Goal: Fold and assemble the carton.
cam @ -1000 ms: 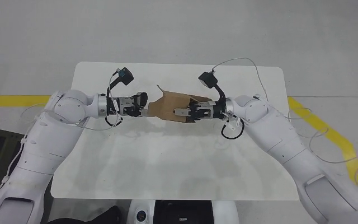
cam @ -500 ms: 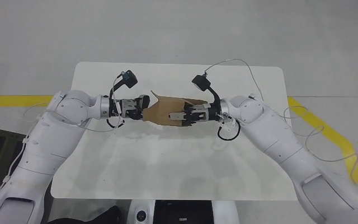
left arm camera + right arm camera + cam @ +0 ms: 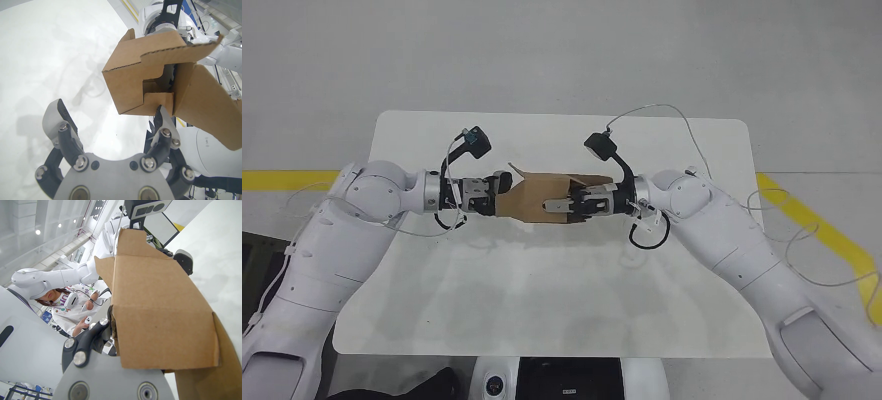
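Left gripper [image 3: 110,111] stands wide open and holds nothing. The tip of one of its fingers [image 3: 160,115] touches the lower edge of the carton [image 3: 132,79], at the corner where a notched end flap meets a long loose flap. The other finger is off to the side, apart from the cardboard. Right gripper [image 3: 570,205] is closed on the opposite end of the carton, with one finger lying along the outside of a wall. In its own wrist view the cardboard covers the fingertips. The carton is brown corrugated cardboard, partly squared up into a box shape. Its end flaps are not closed and one flap sticks out past the body. It sits between the two grippers above the white table [image 3: 542,290], over the middle of the far half.
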`<action>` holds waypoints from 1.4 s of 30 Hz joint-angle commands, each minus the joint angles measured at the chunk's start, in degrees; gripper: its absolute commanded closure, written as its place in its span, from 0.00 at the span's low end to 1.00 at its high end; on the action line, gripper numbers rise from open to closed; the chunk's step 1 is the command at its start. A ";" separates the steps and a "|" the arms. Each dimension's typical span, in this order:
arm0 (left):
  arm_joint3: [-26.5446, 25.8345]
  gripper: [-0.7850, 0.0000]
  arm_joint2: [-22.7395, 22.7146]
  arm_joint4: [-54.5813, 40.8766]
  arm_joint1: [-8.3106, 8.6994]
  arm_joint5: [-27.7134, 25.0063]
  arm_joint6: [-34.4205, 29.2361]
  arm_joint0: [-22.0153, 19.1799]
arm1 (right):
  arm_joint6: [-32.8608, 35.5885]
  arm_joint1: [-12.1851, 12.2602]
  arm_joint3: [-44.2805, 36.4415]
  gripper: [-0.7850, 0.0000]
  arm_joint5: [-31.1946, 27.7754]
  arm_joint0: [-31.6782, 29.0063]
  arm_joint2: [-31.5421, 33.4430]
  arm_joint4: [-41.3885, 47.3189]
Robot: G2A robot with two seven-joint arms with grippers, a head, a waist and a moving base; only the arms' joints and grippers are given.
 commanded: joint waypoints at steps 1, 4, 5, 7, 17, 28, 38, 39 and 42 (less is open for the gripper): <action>-0.02 0.00 0.12 0.02 -0.02 -0.08 -0.04 -0.02 | -0.05 -0.05 0.13 1.00 -0.05 0.04 -0.02 -0.02; 0.08 0.00 0.18 0.01 -0.02 -0.14 -0.03 -0.06 | -0.06 -0.14 0.38 1.00 -0.06 0.07 -0.07 0.03; 0.24 0.00 0.13 0.00 -0.01 -0.13 0.08 -0.09 | -0.07 -0.14 0.52 1.00 -0.07 0.07 -0.06 0.04; 0.73 0.00 -0.11 0.08 0.01 -0.14 0.43 -0.24 | -0.02 -0.05 1.01 1.00 -0.02 -0.05 0.07 0.10; 5.13 0.00 -1.25 0.85 0.07 0.01 2.24 -1.70 | 5.40 2.22 -1.69 1.00 5.38 -1.98 -0.83 0.87; 6.54 0.00 0.13 2.22 -0.60 0.76 4.93 -3.02 | 7.91 4.20 -7.11 1.00 7.90 -2.25 -3.71 1.64; 4.66 0.00 0.24 1.71 -0.46 -0.44 3.25 -2.34 | 2.47 4.31 -4.68 1.00 2.46 -1.70 -3.61 5.79; 4.44 0.00 0.16 1.63 -0.42 -0.49 3.14 -2.23 | 2.63 4.36 -4.39 1.00 2.62 -1.40 -3.77 5.08; 3.62 0.00 -0.02 1.32 -0.32 -0.56 2.87 -1.88 | 2.46 4.41 -3.76 1.00 2.46 -0.85 -3.94 4.10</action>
